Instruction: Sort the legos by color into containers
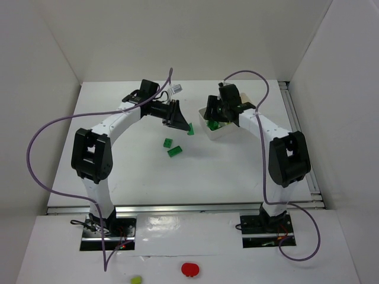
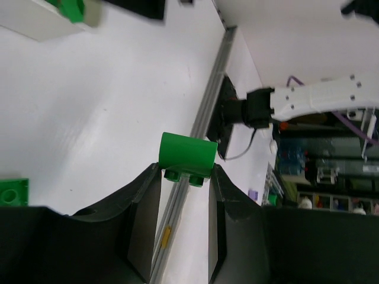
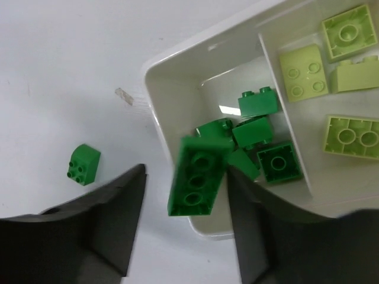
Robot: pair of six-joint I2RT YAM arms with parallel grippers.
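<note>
Tilting loose between the parted right fingers (image 3: 186, 171), a long green brick (image 3: 198, 174) is over the tray's green compartment and about to drop in; left fingers (image 2: 185, 171) clamp a curved brick (image 2: 188, 154).

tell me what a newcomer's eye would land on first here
Probably the long green brick tilted between the right gripper's spread fingers, directly over the white tray's compartment of dark green bricks, with lime ones next door. Then the left gripper pinching a rounded green brick above the table, where two green bricks lie loose.
</note>
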